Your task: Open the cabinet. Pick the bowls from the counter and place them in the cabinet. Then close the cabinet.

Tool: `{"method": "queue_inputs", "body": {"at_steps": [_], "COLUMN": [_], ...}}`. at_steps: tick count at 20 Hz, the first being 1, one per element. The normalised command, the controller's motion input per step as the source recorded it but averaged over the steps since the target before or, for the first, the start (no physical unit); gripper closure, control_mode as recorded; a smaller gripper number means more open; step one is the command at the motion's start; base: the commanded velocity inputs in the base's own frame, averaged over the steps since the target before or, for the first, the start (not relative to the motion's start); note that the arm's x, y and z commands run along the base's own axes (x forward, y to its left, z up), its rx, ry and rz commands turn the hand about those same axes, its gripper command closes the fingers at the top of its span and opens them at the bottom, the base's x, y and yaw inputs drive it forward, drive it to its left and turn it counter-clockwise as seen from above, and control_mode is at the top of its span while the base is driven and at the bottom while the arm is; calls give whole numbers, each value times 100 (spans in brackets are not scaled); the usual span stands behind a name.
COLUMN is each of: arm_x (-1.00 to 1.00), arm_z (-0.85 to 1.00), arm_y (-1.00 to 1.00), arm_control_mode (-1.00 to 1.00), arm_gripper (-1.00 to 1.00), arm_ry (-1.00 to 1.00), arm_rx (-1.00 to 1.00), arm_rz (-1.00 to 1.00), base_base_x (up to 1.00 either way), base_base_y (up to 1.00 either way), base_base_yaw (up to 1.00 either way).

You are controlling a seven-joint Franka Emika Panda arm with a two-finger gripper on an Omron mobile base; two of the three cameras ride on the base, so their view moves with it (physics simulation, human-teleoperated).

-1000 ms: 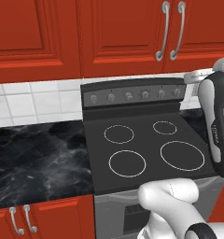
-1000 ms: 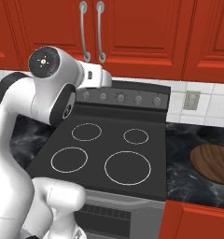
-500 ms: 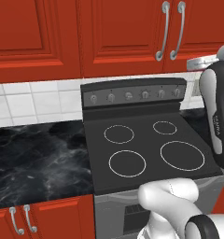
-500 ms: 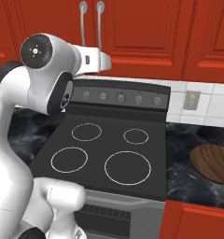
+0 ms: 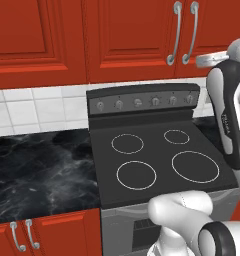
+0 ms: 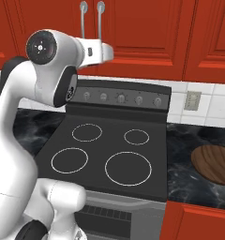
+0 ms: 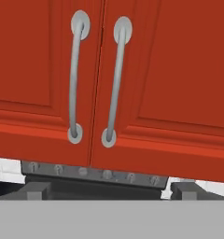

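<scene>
The cabinet [image 7: 170, 70] is shut, and its two long silver handles [image 7: 75, 79] stand side by side at the centre seam. My gripper [image 7: 110, 191] is open and empty, facing those handles from a short distance, level with the doors' lower edge. In the right base view the hand [image 6: 105, 51] covers the handles' lower ends, above the stove's back panel. A dark brown wood-grain bowl [image 6: 215, 163] rests on the black marble counter [image 6: 184, 140] to the right of the stove. The counter [image 5: 42, 170] also runs to the stove's left.
A black stovetop [image 5: 157, 155] with white rings lies under the arm, with a knob panel [image 5: 142, 102] behind it. White tiles and a wall outlet [image 6: 192, 100] back the counter. Other red doors [image 5: 37, 35] flank the cabinet, and lower doors with small handles [image 5: 22, 235] sit below.
The arm has lifted the hand upward and slightly forward, from the stove's back panel to the lower ends of the cabinet handles. The gripper stays open.
</scene>
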Motion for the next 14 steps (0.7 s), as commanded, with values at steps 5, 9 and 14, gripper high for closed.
{"method": "queue_inputs", "body": {"at_steps": [5, 9, 14], "arm_x": [37, 39, 42], "arm_z": [0, 0, 0], "arm_y": [0, 0, 0], "arm_control_mode": [-100, -100, -100], "arm_gripper": [-100, -100, -100], "arm_ry": [-1, 0, -1], "arm_rx": [0, 0, -1], "arm_rz": [0, 0, 0], "base_base_x": [0, 0, 0], "base_base_y": [0, 0, 0], "base_base_yaw": [0, 0, 0]}}
